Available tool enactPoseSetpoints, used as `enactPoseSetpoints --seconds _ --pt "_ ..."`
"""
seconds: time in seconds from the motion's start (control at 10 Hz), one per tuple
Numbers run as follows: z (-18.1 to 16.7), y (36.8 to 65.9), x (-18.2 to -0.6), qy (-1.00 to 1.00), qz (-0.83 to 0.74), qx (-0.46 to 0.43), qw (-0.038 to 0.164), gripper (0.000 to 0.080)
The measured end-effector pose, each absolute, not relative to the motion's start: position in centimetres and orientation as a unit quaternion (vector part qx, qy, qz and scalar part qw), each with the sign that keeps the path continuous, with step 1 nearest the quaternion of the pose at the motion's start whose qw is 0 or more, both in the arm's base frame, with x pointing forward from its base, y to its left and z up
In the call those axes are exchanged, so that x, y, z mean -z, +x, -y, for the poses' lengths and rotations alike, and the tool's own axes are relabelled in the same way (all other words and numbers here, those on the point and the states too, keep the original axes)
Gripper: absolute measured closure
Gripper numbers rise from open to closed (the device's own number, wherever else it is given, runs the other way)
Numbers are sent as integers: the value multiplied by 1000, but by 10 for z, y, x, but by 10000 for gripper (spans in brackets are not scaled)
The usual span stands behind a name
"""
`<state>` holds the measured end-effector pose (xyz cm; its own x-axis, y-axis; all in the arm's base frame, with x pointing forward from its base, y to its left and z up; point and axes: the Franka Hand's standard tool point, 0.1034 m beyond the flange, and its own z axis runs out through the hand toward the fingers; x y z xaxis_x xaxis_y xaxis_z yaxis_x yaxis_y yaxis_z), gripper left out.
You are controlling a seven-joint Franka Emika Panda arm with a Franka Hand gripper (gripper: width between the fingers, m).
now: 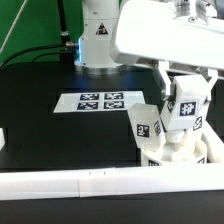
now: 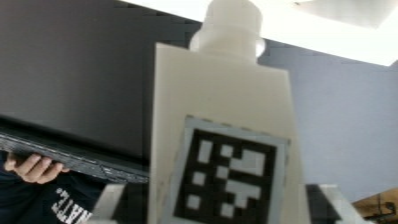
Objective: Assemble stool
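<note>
1. While I am hanging above the seat [image 1: 190, 155], my gripper [image 1: 184, 92] is squeezing one leg [image 2: 221, 120], so my jaws are narrow and holding it.
2. That leg is hanging tilted just above the seat, its little peg pointing down at it.
3. A second leg [image 1: 148, 125] is standing at the seat's edge, on the exterior view's left of it; I cannot tell if it is fixed in.
4. I am guessing the stool is only partly built: my leg is waiting to go in, maybe others too.
5. I am seeing no box or bin, and the seat's holes are hiding from me.
6. The marker board [image 1: 100, 101] is lying well apart from the seat, on the exterior view's left.
</note>
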<state>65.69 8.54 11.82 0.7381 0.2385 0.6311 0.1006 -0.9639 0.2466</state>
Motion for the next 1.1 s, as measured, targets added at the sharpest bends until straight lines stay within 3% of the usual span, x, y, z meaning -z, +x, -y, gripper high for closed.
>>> enactPoseSetpoints --seconds 1.1 --pt "-102 650 -94 931 -102 -338 97 476"
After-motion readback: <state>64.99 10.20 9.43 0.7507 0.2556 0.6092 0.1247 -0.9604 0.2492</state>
